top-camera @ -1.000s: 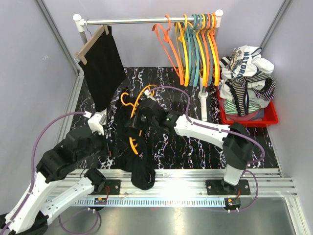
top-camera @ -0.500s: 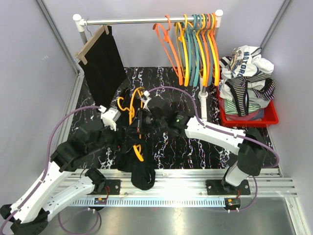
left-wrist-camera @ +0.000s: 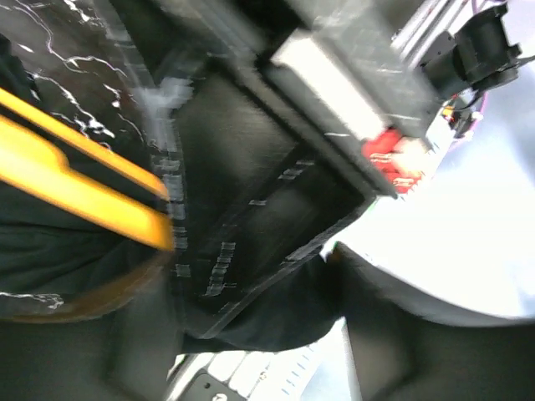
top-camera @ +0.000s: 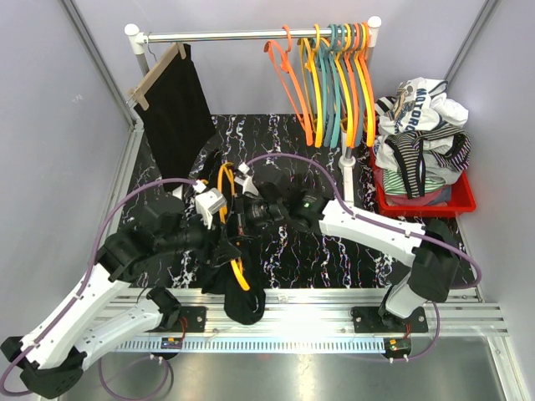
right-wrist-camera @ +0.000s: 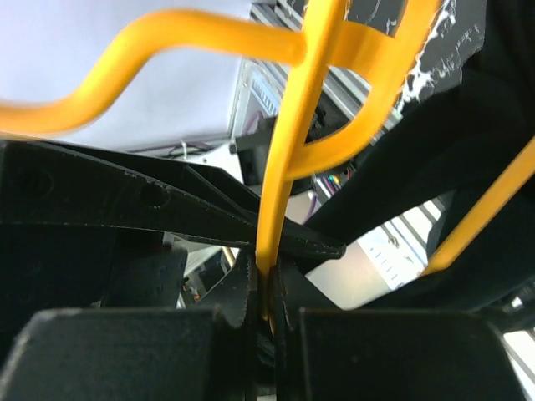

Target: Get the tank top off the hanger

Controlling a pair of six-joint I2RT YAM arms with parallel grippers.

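Observation:
The orange hanger [top-camera: 225, 185] is held above the black marbled table, with the black tank top [top-camera: 243, 298] lying on the table beneath it and over the near table edge. My right gripper [top-camera: 242, 213] is shut on a bar of the hanger [right-wrist-camera: 288, 150]; the bar sits pinched between its jaws [right-wrist-camera: 267, 292]. My left gripper [top-camera: 220, 244] is above the tank top just left of the hanger and is closing. The left wrist view is blurred, with the hanger [left-wrist-camera: 75, 196] at its left.
A clothes rail at the back carries several orange and teal hangers [top-camera: 334, 75] and a black garment on a wooden hanger [top-camera: 175, 109]. A red bin [top-camera: 462, 200] piled with clothes stands at the right. A white rail post [top-camera: 349, 180] stands beside the right arm.
My left arm has swung right and in above the tank top beside the hanger. The right gripper has carried the hanger slightly nearer, and the hanger now stands more upright.

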